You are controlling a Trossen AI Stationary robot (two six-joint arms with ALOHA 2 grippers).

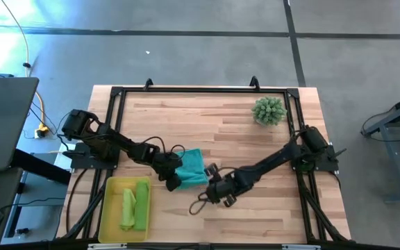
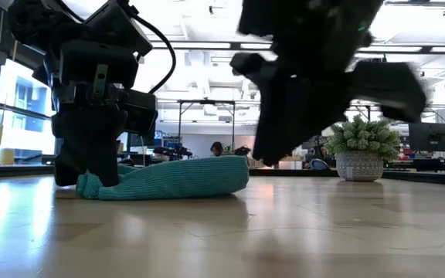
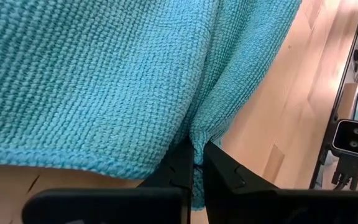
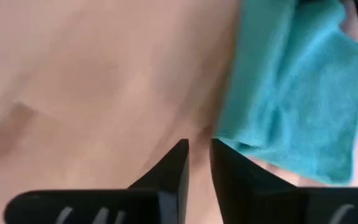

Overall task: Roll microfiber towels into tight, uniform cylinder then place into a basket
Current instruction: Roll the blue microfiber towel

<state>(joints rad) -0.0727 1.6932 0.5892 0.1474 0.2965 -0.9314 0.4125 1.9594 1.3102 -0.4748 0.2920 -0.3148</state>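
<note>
Left end effector (image 3: 196,163) reached low toward centre, fingers pinched together. Right end effector (image 4: 199,163) stretched inward alongside, angled down, fingers (image 4: 174,165) slightly parted.

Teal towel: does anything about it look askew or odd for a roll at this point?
Yes. The teal towel lies as a loose, flattish fold on the table, not a tight cylinder. The left hand is shut on one edge, bunching the cloth there. The right hand holds nothing. Two green towels lie in the basket.
</note>
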